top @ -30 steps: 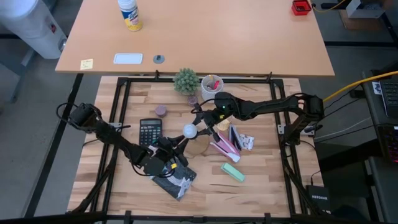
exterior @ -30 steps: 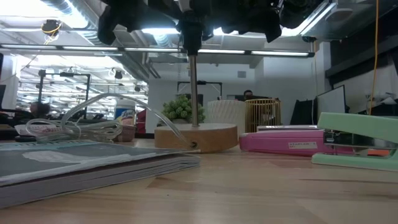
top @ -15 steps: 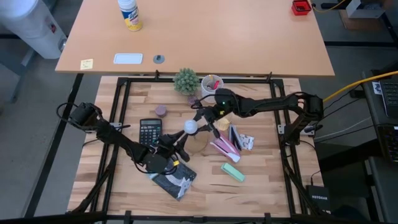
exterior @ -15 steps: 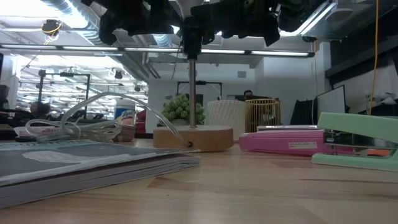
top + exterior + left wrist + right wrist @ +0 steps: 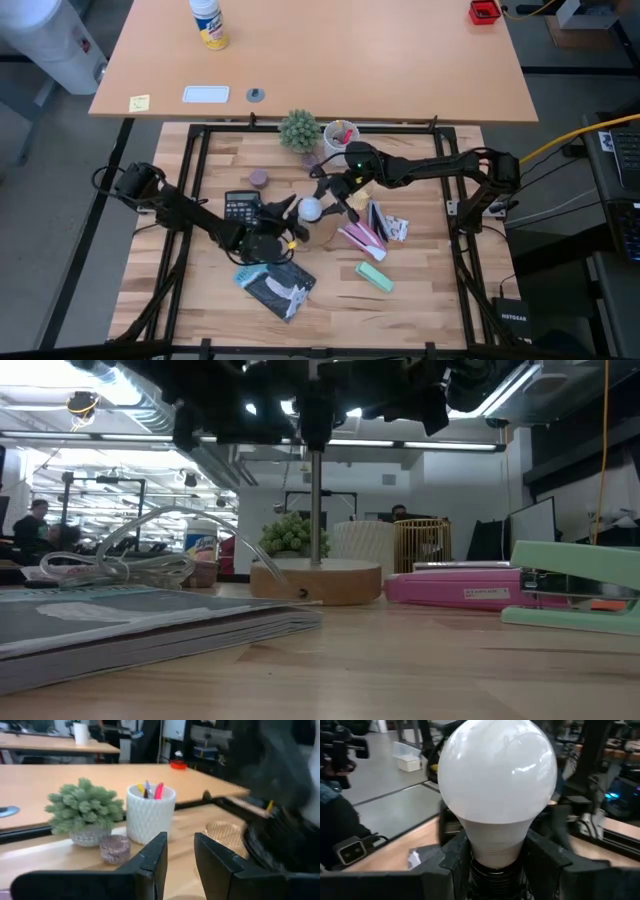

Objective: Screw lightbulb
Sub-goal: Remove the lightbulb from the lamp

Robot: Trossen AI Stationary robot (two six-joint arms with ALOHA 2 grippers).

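One white pear-shaped lightbulb (image 5: 497,790) with a grey screw base, dead centre of the high view (image 5: 311,209). In the right wrist view its long axis stands upright, across the fingers, dome pointing up, base seated between them. Right gripper (image 5: 322,206) is clamped on the bulb's neck, one dark finger (image 5: 454,860) on each side.

One round light-wood lamp base (image 5: 315,580) with a single thin metal stem (image 5: 315,510), centre of the low view; the stem top is lost among the dark arms.

Left gripper (image 5: 290,210) sits just left of the bulb in the high view, fingers (image 5: 152,860) set at a narrow gap, nothing between them.

One each: black calculator (image 5: 243,206), mint-green stapler (image 5: 374,275), white cup of pens (image 5: 150,812), small green plant (image 5: 298,128).
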